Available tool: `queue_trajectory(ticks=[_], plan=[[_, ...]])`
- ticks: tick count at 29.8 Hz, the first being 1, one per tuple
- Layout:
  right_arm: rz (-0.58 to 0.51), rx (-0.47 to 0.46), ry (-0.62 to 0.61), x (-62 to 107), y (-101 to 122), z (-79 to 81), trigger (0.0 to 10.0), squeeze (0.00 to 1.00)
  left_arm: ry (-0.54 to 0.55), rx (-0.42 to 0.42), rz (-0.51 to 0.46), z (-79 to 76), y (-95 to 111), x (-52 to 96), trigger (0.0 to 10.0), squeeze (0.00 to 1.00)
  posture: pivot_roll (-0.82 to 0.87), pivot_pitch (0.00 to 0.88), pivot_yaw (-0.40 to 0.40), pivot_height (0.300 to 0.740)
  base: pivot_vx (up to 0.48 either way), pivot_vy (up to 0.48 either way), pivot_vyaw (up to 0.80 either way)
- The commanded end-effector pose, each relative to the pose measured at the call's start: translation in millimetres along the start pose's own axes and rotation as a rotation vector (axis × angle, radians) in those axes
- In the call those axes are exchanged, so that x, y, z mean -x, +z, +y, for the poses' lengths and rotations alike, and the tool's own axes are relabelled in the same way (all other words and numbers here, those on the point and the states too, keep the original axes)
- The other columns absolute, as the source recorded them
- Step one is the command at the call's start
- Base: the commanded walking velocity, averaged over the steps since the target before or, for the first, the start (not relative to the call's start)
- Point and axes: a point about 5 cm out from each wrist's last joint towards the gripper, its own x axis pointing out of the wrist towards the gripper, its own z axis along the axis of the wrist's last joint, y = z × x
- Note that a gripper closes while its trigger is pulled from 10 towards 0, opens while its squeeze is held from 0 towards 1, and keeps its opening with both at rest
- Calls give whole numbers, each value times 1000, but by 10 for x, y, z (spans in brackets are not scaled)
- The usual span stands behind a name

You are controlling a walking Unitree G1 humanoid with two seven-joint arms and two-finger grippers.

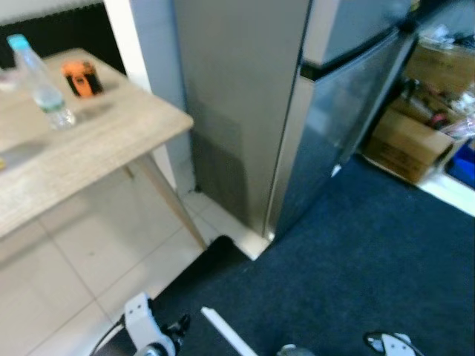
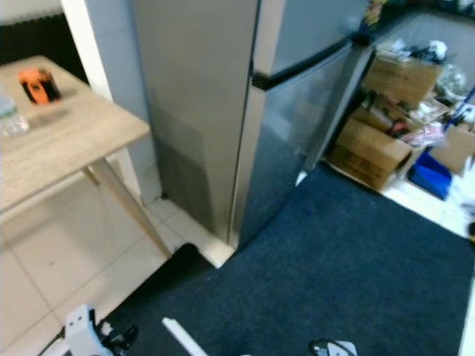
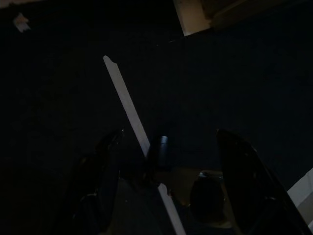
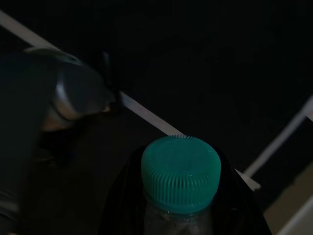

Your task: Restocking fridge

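The silver fridge (image 1: 297, 111) stands ahead with both doors closed. A clear bottle with a green cap (image 4: 181, 174) sits between the black fingers (image 4: 122, 196) of my right gripper (image 4: 182, 208), which is shut on it, low over the dark carpet. My left gripper (image 3: 171, 137) hangs open over the same carpet with nothing between its fingers. To the left, a wooden table (image 1: 111, 141) carries a clear water bottle with a blue cap (image 1: 43, 85) and an orange and black tape measure. Both arms hang low at the bottom edge of the eye views, left wrist (image 1: 145, 326) and right wrist (image 1: 390, 343).
A dark blue carpet (image 1: 356, 252) lies before the fridge, with white tiled floor (image 1: 89, 259) under the table. A white strip (image 1: 226, 334) lies on the carpet. Cardboard boxes (image 1: 408, 144) and clutter stand to the right of the fridge. A white wall edge (image 1: 137, 44) rises behind the table.
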Motion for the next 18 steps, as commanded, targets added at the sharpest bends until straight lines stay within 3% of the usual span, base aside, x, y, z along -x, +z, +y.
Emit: queue_trajectory(ticks=[1,18], plan=[[-6,17,0,0,18,-9,10000,0,5,20,14,43,-25,24,10000,0,-24,46,11,740,0,-465,0],[-14,38,11,-3,24,14,10000,0,-8,21,15,26,-19,16,10000,0,-26,44,11,740,0,-463,0]])
